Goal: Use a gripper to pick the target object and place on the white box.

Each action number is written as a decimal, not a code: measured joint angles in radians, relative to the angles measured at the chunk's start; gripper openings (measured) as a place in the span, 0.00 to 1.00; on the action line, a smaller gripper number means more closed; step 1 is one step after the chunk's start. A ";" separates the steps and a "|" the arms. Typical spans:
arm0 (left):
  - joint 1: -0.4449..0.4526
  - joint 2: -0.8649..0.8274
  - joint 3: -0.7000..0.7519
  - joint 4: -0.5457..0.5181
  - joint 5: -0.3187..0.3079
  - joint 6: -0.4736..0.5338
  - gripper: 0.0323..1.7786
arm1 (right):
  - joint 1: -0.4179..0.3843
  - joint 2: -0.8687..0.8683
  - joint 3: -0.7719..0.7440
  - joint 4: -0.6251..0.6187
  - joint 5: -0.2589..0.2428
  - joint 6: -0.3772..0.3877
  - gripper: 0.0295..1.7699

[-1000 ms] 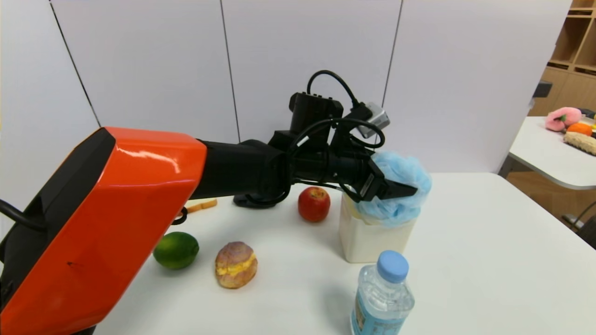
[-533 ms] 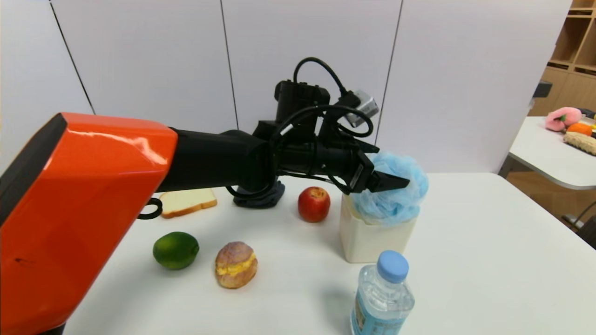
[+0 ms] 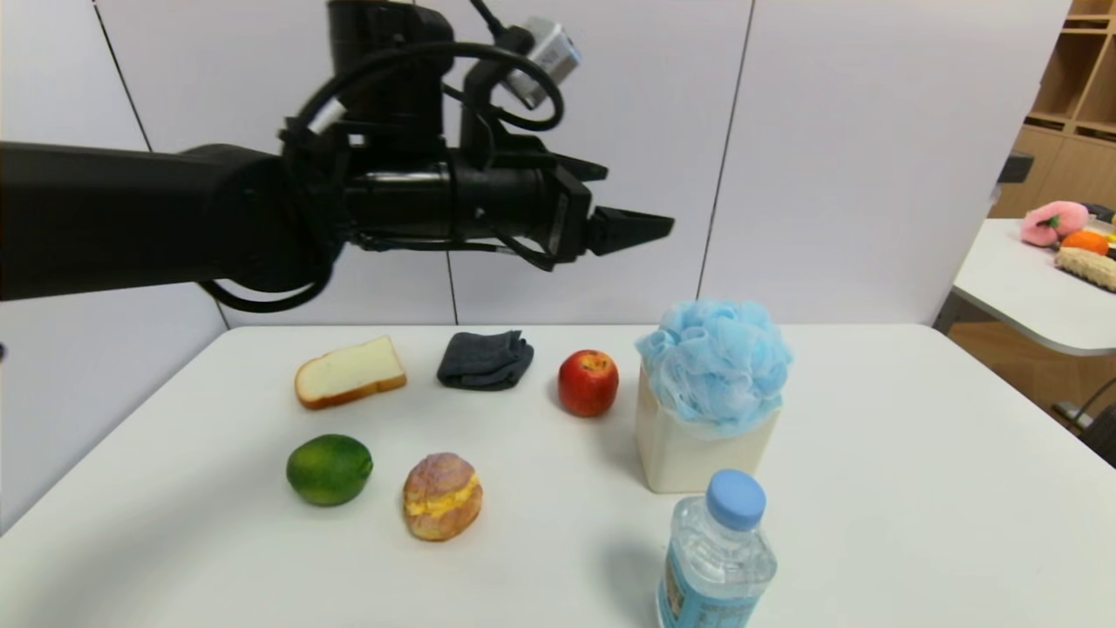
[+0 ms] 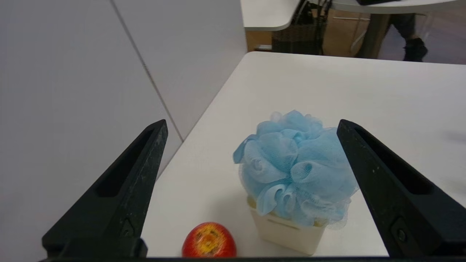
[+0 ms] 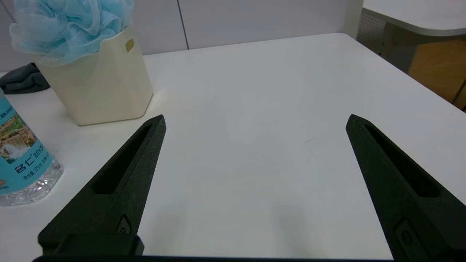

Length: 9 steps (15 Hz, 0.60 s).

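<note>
Light-blue bath pouf point(image 3: 715, 362) perched atop white box point(image 3: 697, 449), center-right of frame, overhanging rim. Left gripper point(image 3: 623, 218) high at upper center, jaws spread, empty. Right gripper point(image 5: 255, 125) low over bare table, jaws spread. Risk: springy netting rebounding, tipping pouf off toward apple point(image 3: 588, 382).
</note>
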 joint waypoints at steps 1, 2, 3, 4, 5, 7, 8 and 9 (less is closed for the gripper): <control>0.035 -0.054 0.056 -0.001 0.032 -0.001 0.94 | 0.000 0.000 0.000 0.000 0.000 0.000 0.97; 0.072 -0.109 0.115 -0.002 0.059 -0.004 0.94 | 0.000 0.000 0.000 0.000 0.000 0.000 0.97; 0.115 -0.169 0.188 -0.003 0.092 -0.013 0.94 | 0.000 0.000 0.000 0.000 0.000 0.000 0.97; 0.155 -0.226 0.261 -0.005 0.128 -0.025 0.95 | 0.000 0.000 0.000 0.000 -0.001 0.000 0.97; 0.193 -0.283 0.340 -0.015 0.168 -0.035 0.95 | 0.000 0.000 0.000 0.000 0.000 0.001 0.97; 0.261 -0.398 0.520 -0.081 0.273 -0.063 0.95 | 0.000 0.000 0.000 0.000 0.000 0.000 0.97; 0.284 -0.452 0.612 -0.138 0.333 -0.083 0.95 | 0.000 0.000 0.000 0.000 0.000 0.000 0.97; 0.307 -0.509 0.712 -0.216 0.400 -0.106 0.95 | 0.000 0.000 0.000 0.000 0.000 0.000 0.97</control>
